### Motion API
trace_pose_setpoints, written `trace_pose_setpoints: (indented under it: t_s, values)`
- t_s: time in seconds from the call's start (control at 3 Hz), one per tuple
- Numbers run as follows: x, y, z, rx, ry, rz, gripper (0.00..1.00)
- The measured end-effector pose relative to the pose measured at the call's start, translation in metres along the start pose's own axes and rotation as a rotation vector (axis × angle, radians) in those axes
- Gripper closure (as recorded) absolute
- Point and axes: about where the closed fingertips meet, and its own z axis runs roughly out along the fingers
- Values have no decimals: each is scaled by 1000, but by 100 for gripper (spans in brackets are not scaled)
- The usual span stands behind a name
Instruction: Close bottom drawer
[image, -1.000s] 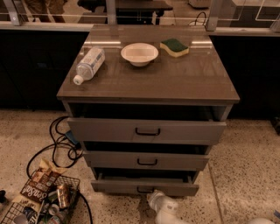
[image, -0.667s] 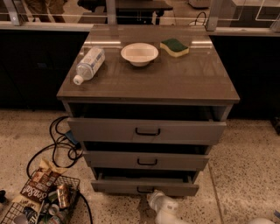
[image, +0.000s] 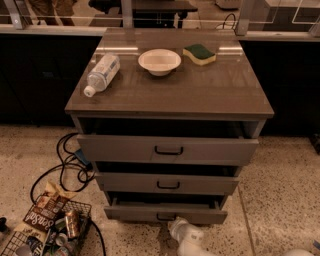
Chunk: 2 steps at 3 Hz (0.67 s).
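The bottom drawer (image: 165, 212) is the lowest of three grey drawers in the cabinet. It stands pulled out a little, with a dark gap above its flat front and a small black handle (image: 165, 217) at the middle. My white gripper (image: 181, 231) is at the bottom edge of the view, just right of and below that handle, close to the drawer front. The middle drawer (image: 167, 183) and the top drawer (image: 167, 149) also stand slightly out.
On the cabinet top (image: 200, 90) lie a plastic bottle (image: 102, 73), a white bowl (image: 159, 61) and a green-yellow sponge (image: 199, 53). Black cables (image: 67, 165) and a wire basket of snacks and cans (image: 47, 231) sit on the floor at the left.
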Motion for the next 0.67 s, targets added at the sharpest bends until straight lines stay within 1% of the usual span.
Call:
trace_pose_setpoints:
  t_s: [0.33, 0.67]
  values:
    - [0, 0, 0, 0, 0, 0, 100]
    - [0, 0, 0, 0, 0, 0, 97]
